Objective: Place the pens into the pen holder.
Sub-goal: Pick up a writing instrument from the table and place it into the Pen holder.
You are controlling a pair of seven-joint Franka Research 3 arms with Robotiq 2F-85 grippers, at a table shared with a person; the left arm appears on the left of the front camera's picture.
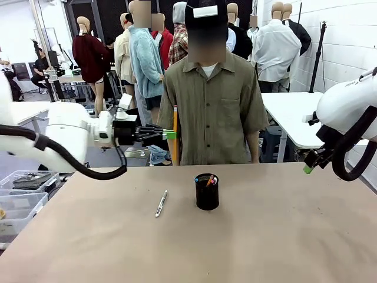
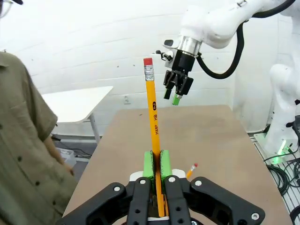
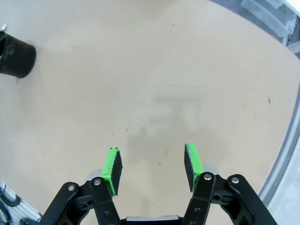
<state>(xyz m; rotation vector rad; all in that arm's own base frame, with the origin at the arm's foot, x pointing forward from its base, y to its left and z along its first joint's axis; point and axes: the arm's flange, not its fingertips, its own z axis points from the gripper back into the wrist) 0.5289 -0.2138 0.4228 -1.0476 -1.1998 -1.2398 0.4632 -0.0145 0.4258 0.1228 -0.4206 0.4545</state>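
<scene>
Now the left claw (image 1: 169, 134) pinches the orange-yellow wooden pencil (image 1: 175, 121) upright, high over the tan worktop (image 1: 294, 236). The black wire-mesh pen holder (image 1: 207, 191) stands below, to its right. The silver-grey pen (image 1: 161, 203) lies flat beside the holder. The right claw (image 1: 308, 168) hangs spread and empty, well apart.

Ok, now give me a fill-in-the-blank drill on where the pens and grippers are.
1. The left gripper is ____ on the orange pencil.
2. The silver pen lies on the table, to the ____ of the pen holder in the front view.
3. The right gripper is ____ and empty.
Missing words: shut; left; open.
</scene>
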